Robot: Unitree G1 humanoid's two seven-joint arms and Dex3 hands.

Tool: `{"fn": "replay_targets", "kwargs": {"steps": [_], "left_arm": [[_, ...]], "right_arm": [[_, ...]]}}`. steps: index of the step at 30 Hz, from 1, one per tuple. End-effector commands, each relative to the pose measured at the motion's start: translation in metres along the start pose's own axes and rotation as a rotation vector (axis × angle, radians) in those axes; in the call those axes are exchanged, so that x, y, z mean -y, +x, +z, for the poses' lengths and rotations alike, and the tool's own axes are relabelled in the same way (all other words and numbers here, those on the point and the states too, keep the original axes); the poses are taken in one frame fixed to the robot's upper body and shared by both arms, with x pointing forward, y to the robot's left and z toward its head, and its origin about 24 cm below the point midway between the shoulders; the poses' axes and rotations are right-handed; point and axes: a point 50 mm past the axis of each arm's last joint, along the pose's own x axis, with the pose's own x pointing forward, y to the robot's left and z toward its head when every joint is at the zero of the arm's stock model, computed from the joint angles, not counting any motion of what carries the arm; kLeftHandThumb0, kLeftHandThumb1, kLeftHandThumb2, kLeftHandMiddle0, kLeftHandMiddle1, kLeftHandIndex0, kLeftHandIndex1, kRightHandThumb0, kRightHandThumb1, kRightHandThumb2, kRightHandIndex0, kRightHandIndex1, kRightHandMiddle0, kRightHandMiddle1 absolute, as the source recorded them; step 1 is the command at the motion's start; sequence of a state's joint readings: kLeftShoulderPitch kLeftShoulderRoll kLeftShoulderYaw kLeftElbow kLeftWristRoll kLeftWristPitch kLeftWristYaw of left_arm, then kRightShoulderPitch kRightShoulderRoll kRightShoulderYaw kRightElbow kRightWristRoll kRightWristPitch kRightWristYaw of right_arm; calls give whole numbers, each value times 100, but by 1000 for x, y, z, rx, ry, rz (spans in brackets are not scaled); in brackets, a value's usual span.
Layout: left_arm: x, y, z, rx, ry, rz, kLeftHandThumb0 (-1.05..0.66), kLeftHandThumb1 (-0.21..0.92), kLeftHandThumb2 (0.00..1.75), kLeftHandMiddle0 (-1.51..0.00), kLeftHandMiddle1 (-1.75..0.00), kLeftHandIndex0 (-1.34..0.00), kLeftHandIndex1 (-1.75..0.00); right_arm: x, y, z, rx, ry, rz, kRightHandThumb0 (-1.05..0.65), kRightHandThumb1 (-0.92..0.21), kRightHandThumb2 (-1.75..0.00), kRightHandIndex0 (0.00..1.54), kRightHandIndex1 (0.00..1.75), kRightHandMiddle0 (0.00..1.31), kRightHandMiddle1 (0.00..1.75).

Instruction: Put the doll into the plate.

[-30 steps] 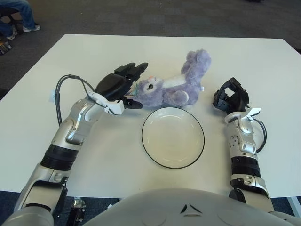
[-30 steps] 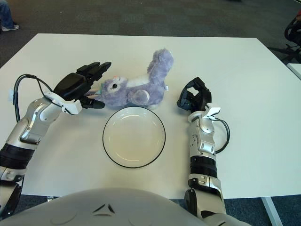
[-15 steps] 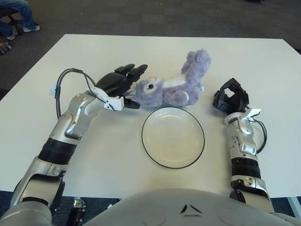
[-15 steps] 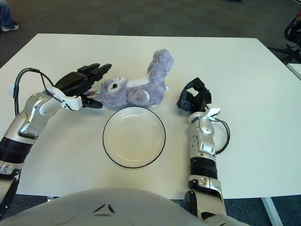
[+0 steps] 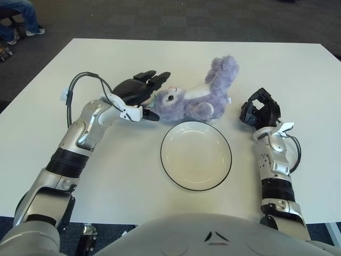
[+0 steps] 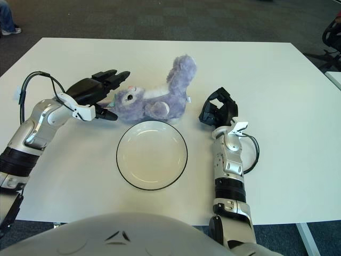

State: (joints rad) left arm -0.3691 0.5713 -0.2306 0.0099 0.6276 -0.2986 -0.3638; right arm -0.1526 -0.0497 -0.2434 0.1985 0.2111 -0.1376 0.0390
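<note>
A purple plush doll [image 5: 194, 98] lies on its back on the white table, just beyond a white plate with a dark rim [image 5: 196, 155]. My left hand [image 5: 143, 95] is open with its fingers spread, right at the doll's head on its left side, not closed on it. My right hand [image 5: 260, 113] is held above the table to the right of the doll and plate, fingers curled, holding nothing.
The white table [image 5: 106, 160] spreads wide around the plate. A black cable [image 5: 80, 85] loops off my left forearm. A seated person's legs [image 5: 21, 16] show on the floor at the far left.
My left hand has barely moved beside the doll's head. The doll, the plate and my right hand have not moved.
</note>
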Motion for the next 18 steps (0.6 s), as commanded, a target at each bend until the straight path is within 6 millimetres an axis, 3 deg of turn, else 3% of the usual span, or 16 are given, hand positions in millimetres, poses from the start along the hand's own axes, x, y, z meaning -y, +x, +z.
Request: {"fn": "replay_targets", "kwargs": {"steps": [1,18], "left_arm": [[-6,3,3,23,-5,39,-91,85,29,-11,-2,0,0],[-12,4,21,66,-28,112,-92,88,30,-7,0,0,0]], "right_arm": [[1,0,1,-3,-3,-7,-52,-22,-143,117,175,69,175],[0,0,0,-3,-8,4,-52,-22,-143,119,175,69,175]]}}
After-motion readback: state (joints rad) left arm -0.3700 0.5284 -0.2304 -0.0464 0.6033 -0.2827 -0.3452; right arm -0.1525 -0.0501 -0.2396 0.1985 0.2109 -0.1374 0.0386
